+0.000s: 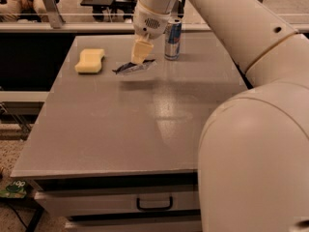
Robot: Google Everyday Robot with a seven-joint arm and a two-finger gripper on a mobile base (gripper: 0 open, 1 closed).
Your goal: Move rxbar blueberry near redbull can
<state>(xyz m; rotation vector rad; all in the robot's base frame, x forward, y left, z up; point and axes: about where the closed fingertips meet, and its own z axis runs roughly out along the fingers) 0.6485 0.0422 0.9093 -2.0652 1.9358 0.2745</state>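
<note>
1. Grey table [120, 129] fills the view, with a drawer front under its near edge and a dim room beyond the far side.
2. Up at the far end, the tool [137, 60] hangs from the big white arm, its pale fingers pinched narrow on the flat, oblong dark blue wrapper of the rxbar blueberry [137, 67].
3. Judging by the shadow beneath it, the bar rides well clear of the table, slightly tilted, between the yellow sponge [90, 61] and the slim silver-and-blue metal redbull can [172, 39].
4. The can stands upright near the far edge, close to the bar's nearer end but not touching it.
5. This bar looks light and thin, with a slick, crinkly wrapper that will likely flex, so a pinch across the narrow middle seems the safest hold.
6. Watch the can: it is tall and slender and probably tips easily, so the bar should be set down short of it.
</note>
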